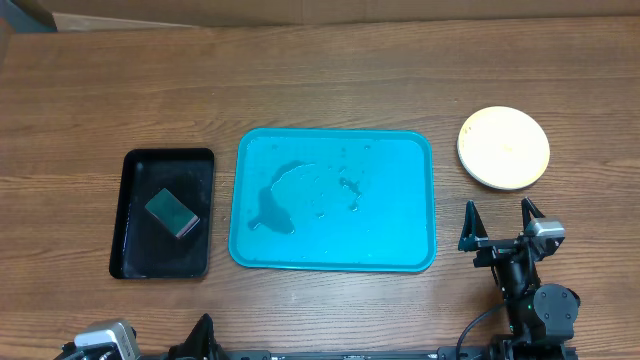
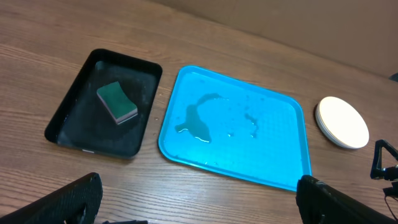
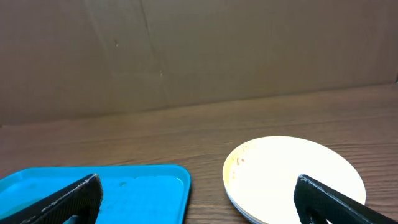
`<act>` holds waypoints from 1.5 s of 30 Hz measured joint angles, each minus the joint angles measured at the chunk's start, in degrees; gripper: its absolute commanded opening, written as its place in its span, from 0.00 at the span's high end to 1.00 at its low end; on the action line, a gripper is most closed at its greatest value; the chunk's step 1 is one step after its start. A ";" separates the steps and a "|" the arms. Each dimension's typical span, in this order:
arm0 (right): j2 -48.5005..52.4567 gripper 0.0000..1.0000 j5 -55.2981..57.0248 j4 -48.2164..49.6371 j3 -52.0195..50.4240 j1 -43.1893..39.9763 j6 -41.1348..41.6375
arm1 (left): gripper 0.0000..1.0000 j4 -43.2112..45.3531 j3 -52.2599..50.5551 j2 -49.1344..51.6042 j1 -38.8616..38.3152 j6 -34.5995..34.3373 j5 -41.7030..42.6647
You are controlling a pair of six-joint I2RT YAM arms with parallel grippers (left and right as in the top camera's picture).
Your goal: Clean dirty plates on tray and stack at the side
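Bench [image 1: 320,80]: brown wood grain, cardboard wall along the far edge.

Turquoise tray [image 1: 400,200]: lies flat at mid-bench with its long sides parallel to the near edge. A puddle [image 1: 275,205] sits on its floor left of centre, with scattered droplets to the right of it.

Black tray [image 1: 128,215]: just beside the turquoise tray on the side toward the left edge, with a narrow strip of bench between them. Its floor looks wet.

Plates [image 1: 503,147]: stacked toward the right edge, clear of the turquoise tray's far right corner. The top plate is white-cream, with a few small brown specks near its rim in the right wrist view. Layered rims show beneath it, but I cannot tell how many.

Sponge [image 1: 172,213]: green top with a pale underside, lying in the middle of the black tray at a skew.

Right gripper [image 1: 498,208]: near the near right corner, between the plates and the near edge. Its jaws are spread wide, nothing is between them, and it is apart from the stack.

Left gripper [image 2: 199,182]: at the near left corner, mostly cut off in the overhead view. Its jaws are spread wide in its wrist view, it carries nothing, and it is well apart from both trays.
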 measured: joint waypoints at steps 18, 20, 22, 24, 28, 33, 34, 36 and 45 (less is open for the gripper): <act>0.00 0.00 0.00 0.00 0.00 0.00 -0.24 | 0.00 0.00 0.00 0.00 0.00 0.02 0.00; 0.00 0.00 0.00 0.00 0.00 0.00 -0.26 | 0.00 0.00 0.00 0.00 0.00 0.02 0.00; 0.00 0.00 0.00 -0.02 0.00 0.00 -0.24 | 0.00 0.00 0.00 0.00 0.00 0.02 0.00; 0.00 0.00 0.00 0.00 0.00 0.00 -0.26 | 0.00 0.00 0.00 0.00 0.00 0.00 0.00; 0.00 0.00 0.00 -0.02 0.00 0.00 -0.26 | 0.00 0.00 0.00 0.00 -0.11 0.02 -0.04; 0.00 0.00 0.00 0.00 0.00 0.00 -0.26 | 0.00 0.39 -1.97 0.00 -2.16 0.02 0.31; 0.00 0.00 -0.02 0.02 0.00 0.00 -0.24 | 0.00 0.92 -3.10 -0.02 -2.80 0.04 0.46; 0.00 0.00 0.00 0.00 0.00 0.00 -0.24 | 0.00 2.97 -5.92 -0.20 -3.78 0.22 0.55; -0.02 0.00 -0.04 0.02 0.00 0.04 -0.26 | 0.00 30.10 -28.74 -9.03 -4.61 5.27 5.05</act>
